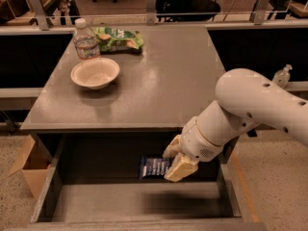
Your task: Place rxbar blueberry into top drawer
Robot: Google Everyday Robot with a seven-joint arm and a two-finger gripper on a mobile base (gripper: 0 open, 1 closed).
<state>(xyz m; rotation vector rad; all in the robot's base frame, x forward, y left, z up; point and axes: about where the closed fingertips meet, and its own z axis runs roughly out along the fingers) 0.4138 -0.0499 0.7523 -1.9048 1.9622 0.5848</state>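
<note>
Closest to me, the top drawer (106, 202) stands pulled out from under the worktop (163, 81), its grey floor bare, with a dark shadow across the right half. Over the back of that drawer I see the hand (174, 159), hanging just under the worktop's front edge with its tan fingers (181, 168) pointing down and to the left. It is clenched on the right end of the rxbar blueberry (153, 167). The navy wrapper sticks out leftward, held off the drawer floor against the dark cavity behind. The white arm (250, 105) runs up and away to the right, past the worktop's corner. A cardboard box (28, 170) sits on the ground just beside the drawer's left wall. Farther back on the worktop, toward its left side, sits a pale bowl (95, 72). Behind it are a water bottle (85, 40) standing upright and a green chip bag (118, 38) lying flat just beside the bottle. Off to the right, a small clear bottle (282, 75) stands on a ledge behind the arm.
</note>
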